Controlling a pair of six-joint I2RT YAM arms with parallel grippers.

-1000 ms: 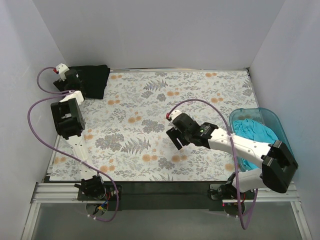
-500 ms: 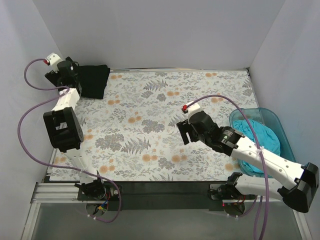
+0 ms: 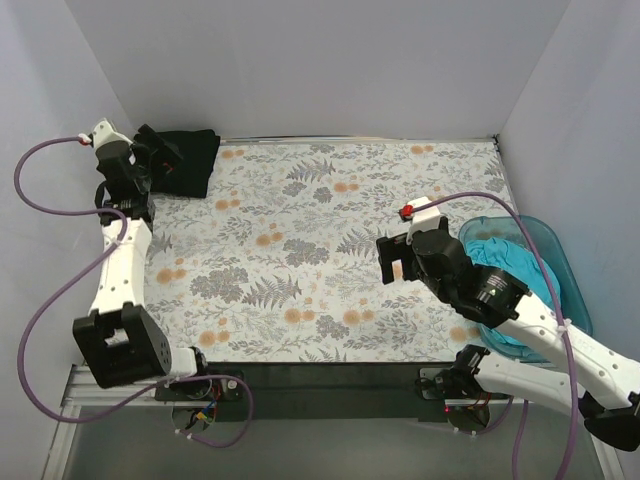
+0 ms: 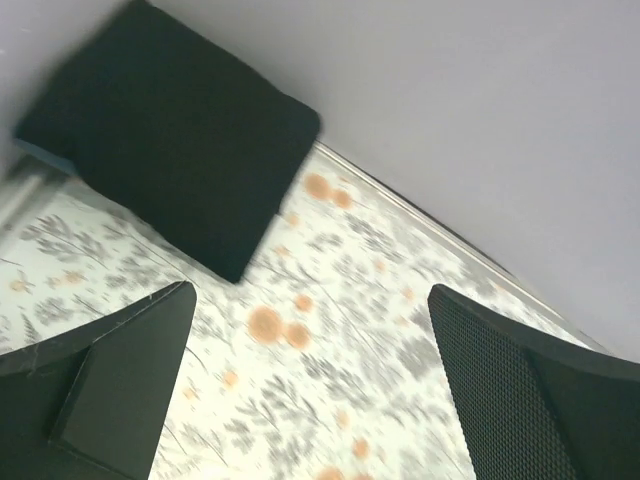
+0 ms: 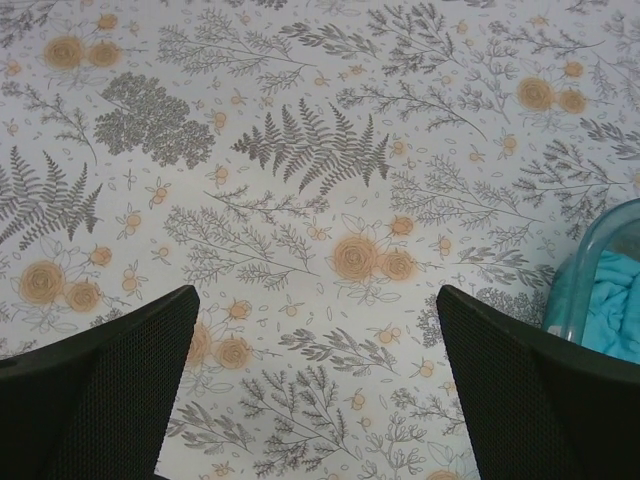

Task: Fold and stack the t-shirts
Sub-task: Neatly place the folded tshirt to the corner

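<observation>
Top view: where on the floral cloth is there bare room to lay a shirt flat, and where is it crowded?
Free: the whole middle of the floral cloth, between the black t-shirt at far left and the right gripper. Crowded: the right edge, with the tub holding the turquoise t-shirt.

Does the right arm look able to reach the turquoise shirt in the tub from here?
Probably yes: the right gripper is open beside the tub, whose top is uncovered, and nothing lies over the turquoise shirt.
</observation>
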